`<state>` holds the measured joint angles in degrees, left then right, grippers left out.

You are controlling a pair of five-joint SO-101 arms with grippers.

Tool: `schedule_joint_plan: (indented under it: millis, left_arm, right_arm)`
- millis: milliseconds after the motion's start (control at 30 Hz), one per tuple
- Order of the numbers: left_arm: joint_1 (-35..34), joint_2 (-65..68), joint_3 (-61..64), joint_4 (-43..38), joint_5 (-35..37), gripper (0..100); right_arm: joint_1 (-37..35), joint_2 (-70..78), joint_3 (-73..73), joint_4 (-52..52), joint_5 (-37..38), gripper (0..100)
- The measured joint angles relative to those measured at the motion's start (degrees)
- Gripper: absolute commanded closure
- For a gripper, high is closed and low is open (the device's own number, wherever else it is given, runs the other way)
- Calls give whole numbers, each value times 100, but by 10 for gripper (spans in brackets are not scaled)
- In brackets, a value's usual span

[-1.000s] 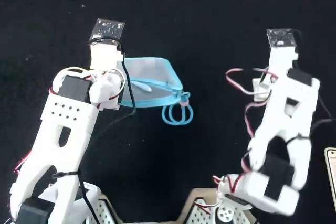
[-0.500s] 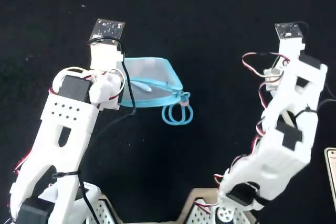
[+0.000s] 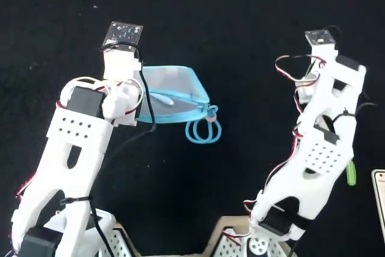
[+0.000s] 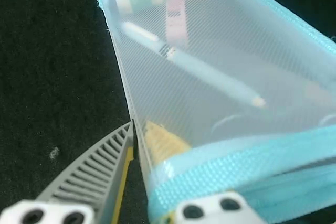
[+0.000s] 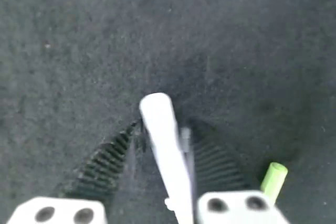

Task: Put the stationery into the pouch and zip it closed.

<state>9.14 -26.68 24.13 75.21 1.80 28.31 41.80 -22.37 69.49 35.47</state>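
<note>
The translucent teal pouch [image 3: 173,96] is held up left of the middle, with its cord loop [image 3: 203,131] towards the centre. Through its mesh, in the left wrist view, I see a pale blue pen [image 4: 215,76] and other small pieces inside the pouch [image 4: 226,51]. My left gripper [image 4: 140,130] is shut on the pouch's end edge, one finger [image 4: 100,174] outside and the other behind the mesh. My right gripper [image 5: 163,128] is low over the bare cloth on the right, closing on a white pen [image 5: 164,145]. A green marker [image 5: 273,178] lies beside it, and the marker [image 3: 351,173] also shows past the right arm.
Black cloth [image 3: 240,40] covers the whole table. The right arm [image 3: 319,148] stands tall over the right side. A pale flat object [image 3: 379,186] pokes in at the right edge. Both arm bases sit at the front edge.
The right arm has swung and stretched out over the right side, uncovering the green marker. The left arm and pouch have stayed still.
</note>
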Motion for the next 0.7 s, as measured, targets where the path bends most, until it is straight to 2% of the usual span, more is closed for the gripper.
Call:
schedule_joint_plan:
  millis: [200,400,467,700]
  left_arm:
    - [0,0,0,0,0,970]
    - [0,0,0,0,0,970]
    - [0,0,0,0,0,970]
    - [0,0,0,0,0,970]
  right_arm:
    - [-9,264,-536,633,-114,988]
    - [-9,273,-862,1749,-1732,988]
    - [-18,273,-879,2127,-2057,988]
    - [35,273,-870,2303,-2198,988]
